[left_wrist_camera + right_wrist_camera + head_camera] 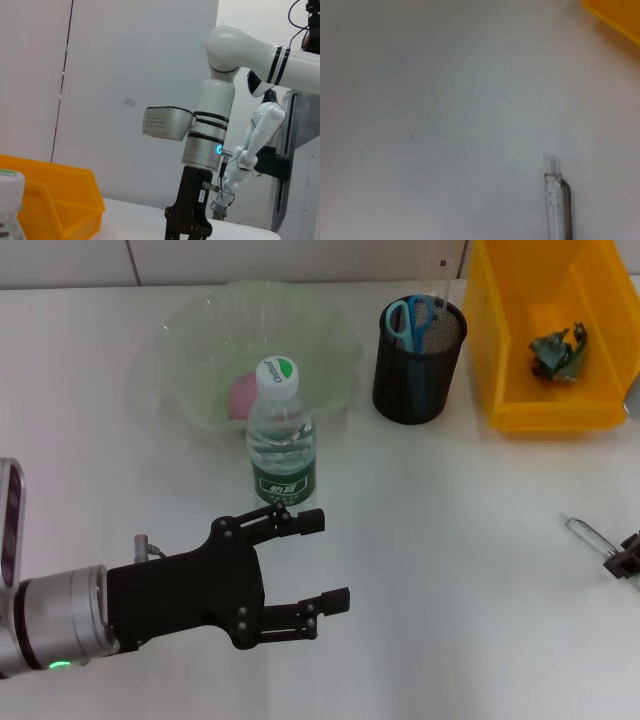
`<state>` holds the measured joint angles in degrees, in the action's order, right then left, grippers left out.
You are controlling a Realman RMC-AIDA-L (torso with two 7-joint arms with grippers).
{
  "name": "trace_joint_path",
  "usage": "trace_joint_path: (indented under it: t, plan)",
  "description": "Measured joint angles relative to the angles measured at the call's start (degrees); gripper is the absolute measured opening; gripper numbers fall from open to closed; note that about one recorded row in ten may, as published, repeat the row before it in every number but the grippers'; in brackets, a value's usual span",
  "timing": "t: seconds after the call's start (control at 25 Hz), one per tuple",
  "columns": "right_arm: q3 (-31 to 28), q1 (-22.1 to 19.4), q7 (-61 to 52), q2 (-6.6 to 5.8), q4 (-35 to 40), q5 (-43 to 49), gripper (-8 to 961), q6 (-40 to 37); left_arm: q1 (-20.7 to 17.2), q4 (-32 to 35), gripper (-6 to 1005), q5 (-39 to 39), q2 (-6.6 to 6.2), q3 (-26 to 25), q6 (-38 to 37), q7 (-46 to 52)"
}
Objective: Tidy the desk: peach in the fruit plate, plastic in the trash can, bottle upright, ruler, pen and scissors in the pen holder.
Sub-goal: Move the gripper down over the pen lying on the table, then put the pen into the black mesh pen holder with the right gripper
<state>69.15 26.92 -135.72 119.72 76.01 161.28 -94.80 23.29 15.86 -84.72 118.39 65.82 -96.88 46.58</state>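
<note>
- The left claw [322, 562] hovers over the near-left of the white table [450, 570], its two black fingers spread wide with nothing between them; the upper fingertip lies just in front of the bottle's base.
- The water bottle [281, 440] stands upright, near the green fruit plate [190, 350]; it hides part of the pink peach [241, 397] lying in the plate.
- Right of the plate, the black mesh pen holder [419, 370] carries blue-handled scissors [410, 320]; its other contents are hard to make out.
- The yellow trash can [510, 360], cut off at the far-right edge, holds crumpled dark plastic [558, 352].
- The right claw [625, 558] is mostly out of frame at the right edge; I cannot tell its opening.
- A clear pen [588, 535] lies just beside it.
</note>
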Motion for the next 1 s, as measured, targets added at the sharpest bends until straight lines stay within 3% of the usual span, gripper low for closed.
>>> trace_joint_path:
  t: [0.4, 0.64, 0.84, 0.88, 0.92, 1.0]
  plan:
    - [1.16, -0.51, 0.16, 0.02, -0.99, -0.01, 293, 1.83, -0.02, -0.13, 827, 0.0, 0.08, 0.0, -0.05, -0.07]
    - [0.28, -1.16, 0.61, 0.11, 0.17, -1.11, 166, 2.18, -0.26, -0.13, 827, 0.0, 0.09, 0.07, -0.16, -0.16]
    - [-6.91, -1.45, 2.05, -0.2, 3.26, -7.54, 122, 1.59, -0.42, -0.13, 827, 0.0, 0.11, 0.09, -0.4, -0.21]
    - [-12.37, -1.86, 4.3, -0.3, 4.91, -13.64, 121, 1.48, -0.48, -0.13, 827, 0.0, 0.17, 0.09, -0.5, -0.25]
    - [-12.37, -1.86, 4.3, -0.3, 4.91, -13.64, 121, 1.48, -0.48, -0.13, 827, 0.0, 0.17, 0.09, -0.5, -0.25]
    - [-18.84, -2.29, 7.81, -0.42, 5.37, -22.03, 120, 2.36, -0.52, -0.13, 827, -0.01, 0.2, 0.14, -0.54, -0.26]
